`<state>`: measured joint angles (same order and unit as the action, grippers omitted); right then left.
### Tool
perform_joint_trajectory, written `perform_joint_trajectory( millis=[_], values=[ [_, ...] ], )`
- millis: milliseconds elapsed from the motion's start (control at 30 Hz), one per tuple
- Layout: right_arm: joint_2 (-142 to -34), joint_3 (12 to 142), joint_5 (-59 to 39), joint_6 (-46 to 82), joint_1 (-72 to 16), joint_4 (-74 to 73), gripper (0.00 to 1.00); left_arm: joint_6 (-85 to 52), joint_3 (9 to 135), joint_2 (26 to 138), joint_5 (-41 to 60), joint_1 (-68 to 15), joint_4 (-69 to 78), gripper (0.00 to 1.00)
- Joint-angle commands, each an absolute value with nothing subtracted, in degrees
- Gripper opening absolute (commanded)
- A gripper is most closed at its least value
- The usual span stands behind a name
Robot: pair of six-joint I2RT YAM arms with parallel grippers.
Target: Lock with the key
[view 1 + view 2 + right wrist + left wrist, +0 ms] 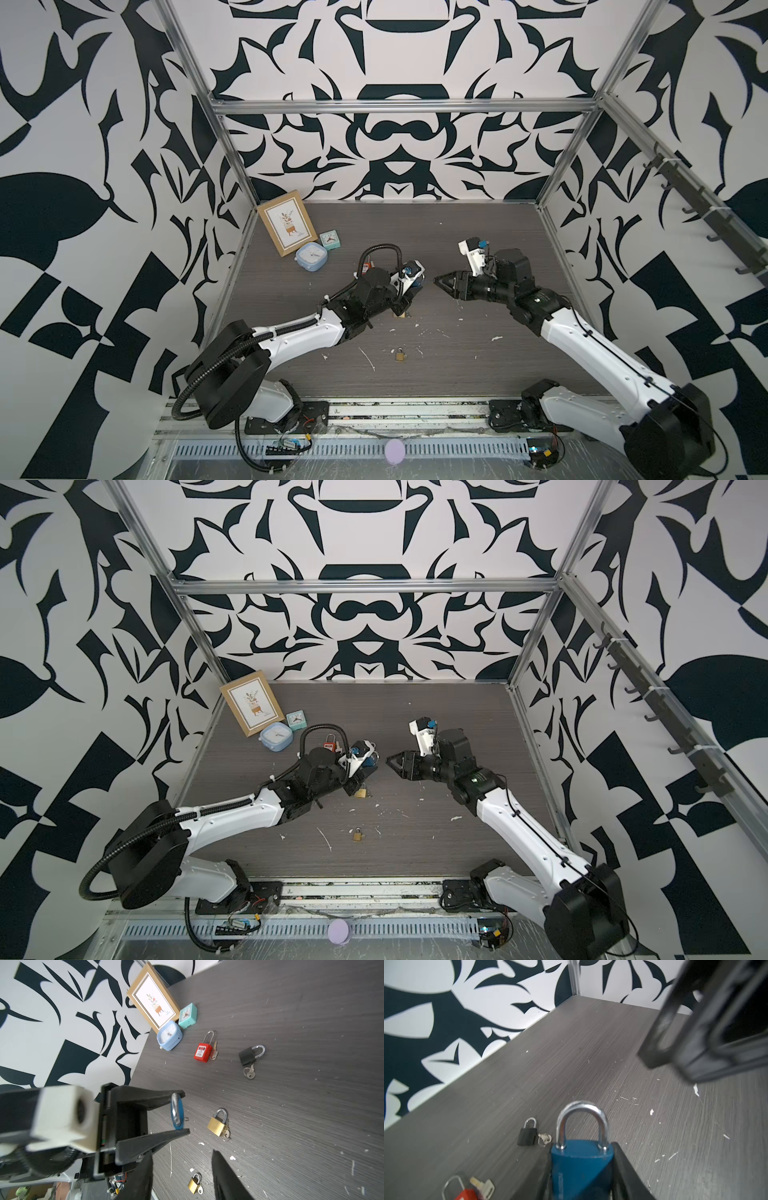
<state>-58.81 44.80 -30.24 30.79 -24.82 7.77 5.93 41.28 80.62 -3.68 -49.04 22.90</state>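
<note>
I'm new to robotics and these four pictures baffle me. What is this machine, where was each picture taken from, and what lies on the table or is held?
The machine is a white-and-black left arm and right arm over a dark grey wood-grain table. Both top views look down from overhead; each wrist view comes from a camera on one arm. The left tool grips a blue padlock with a steel shackle. The right tool is open and empty. On the table lie a red padlock, a black padlock, a larger brass padlock and a smaller brass padlock, each with keys, plus a wooden picture frame, a light blue clock and a mint green clock.
</note>
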Motion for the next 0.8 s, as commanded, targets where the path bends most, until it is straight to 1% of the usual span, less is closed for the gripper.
perform_joint_trajectory(
  millis=[0,100,233,367,500,633,767],
  values=[
    [-53.07,42.66,-25.74,28.21,-24.85,3.11,0.52,-7.36,41.69,78.25,-12.64,-48.96,24.53,0.0],
    [-48.36,37.18,-25.11,28.54,-24.85,-4.45,0.52,-18.99,43.03,77.54,-18.09,-48.96,21.99,0.0],
    [-44.55,30.98,-24.32,29.71,-24.87,-12.09,0.52,-41.28,42.75,77.15,-21.61,-48.79,21.49,0.0],
    [-45.35,27.42,-24.44,31.51,-25.53,-18.06,0.48,-62.34,41.64,78.84,-18.66,-48.21,22.6,0.0],
    [-50.05,27.72,-24.08,31.4,-27.77,-20.58,0.45,-78.65,41.93,81.32,-14.32,-47.77,21.45,0.0],
    [-55.94,30.23,-23.35,31.12,-30.2,-19.77,0.42,-85.93,40.99,83.14,-11.02,-47.38,24.41,0.0],
    [-61.87,33.29,-23.17,30.51,-32.68,-18.21,0.4,-88.5,40.62,83.24,-10.01,-46.77,24.41,0.0]
  ],
)
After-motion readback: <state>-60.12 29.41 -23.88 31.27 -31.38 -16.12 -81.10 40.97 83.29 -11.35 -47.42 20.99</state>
